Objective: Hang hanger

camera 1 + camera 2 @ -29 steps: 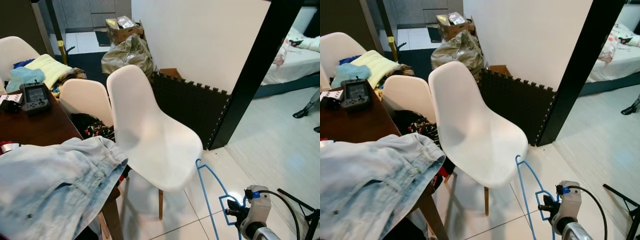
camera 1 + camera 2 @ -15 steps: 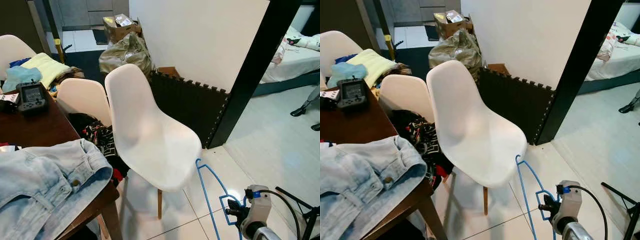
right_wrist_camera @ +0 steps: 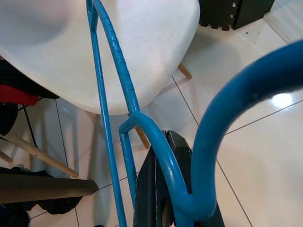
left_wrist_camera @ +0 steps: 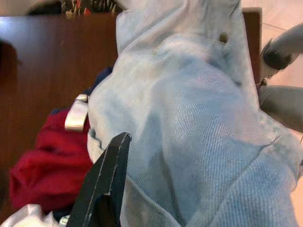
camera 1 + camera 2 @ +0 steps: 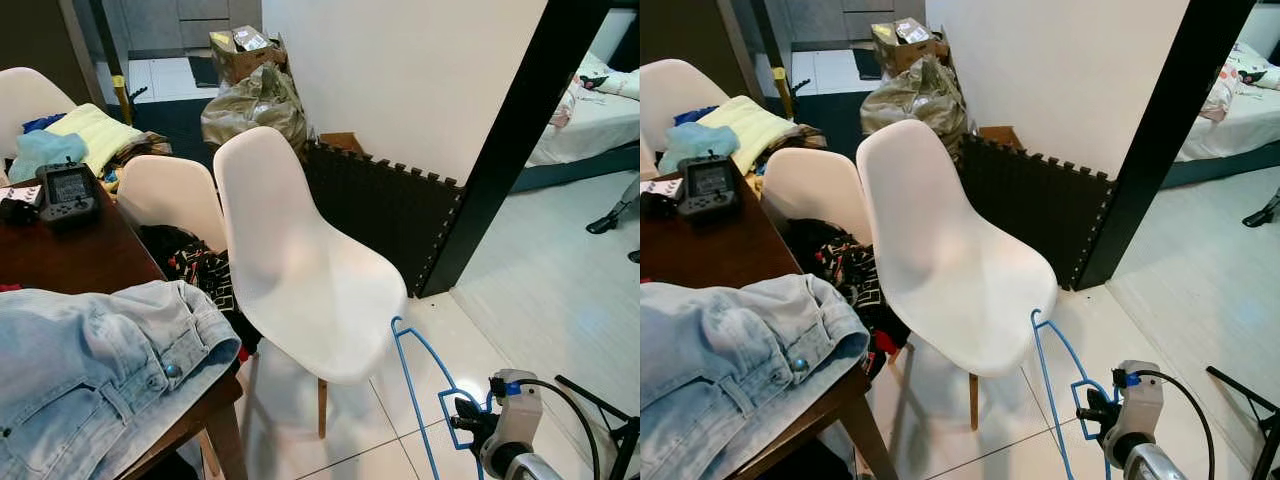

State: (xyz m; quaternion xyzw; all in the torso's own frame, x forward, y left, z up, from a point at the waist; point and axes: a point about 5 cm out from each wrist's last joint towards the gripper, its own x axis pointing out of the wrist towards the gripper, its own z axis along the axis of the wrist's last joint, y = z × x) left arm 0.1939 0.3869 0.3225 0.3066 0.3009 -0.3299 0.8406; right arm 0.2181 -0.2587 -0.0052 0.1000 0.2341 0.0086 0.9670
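A: Holding step, by my reading. Right gripper (image 5: 462,424) sits at the lower right of the frame, fingers clamped on the blue hanger (image 5: 420,352). The wrist view has the black fingers (image 3: 154,189) closed round the blue wire near its bend. The hanger's long side rises from the gripper toward the front edge of the white chair (image 5: 300,270), just beside the seat rim; touching or not, I cannot tell.

B: Left side?

A: Left gripper (image 4: 102,182) hangs over the jeans (image 5: 90,370) on the brown table (image 5: 70,255), lower left of the frame. One black finger shows against the denim. Open or closed: cannot tell.

B: Any rail or hook to hang it on?

A: None that I can make out. Middle of the frame has the black foam mat (image 5: 385,215) against the white wall, with a bedroom doorway at upper right. Judgement: the hang is not yet begun. The next move is the left gripper shifting the jeans, while the hanger stays still.

B: Change against the earlier frames?

A: Whole picture has shifted a little, so the camera moved. The jeans lay further over the table edge a second ago, showed less half a second ago, and now cover somewhat more again. Hanger and right gripper sit at the same spot in the frame, grip unchanged.
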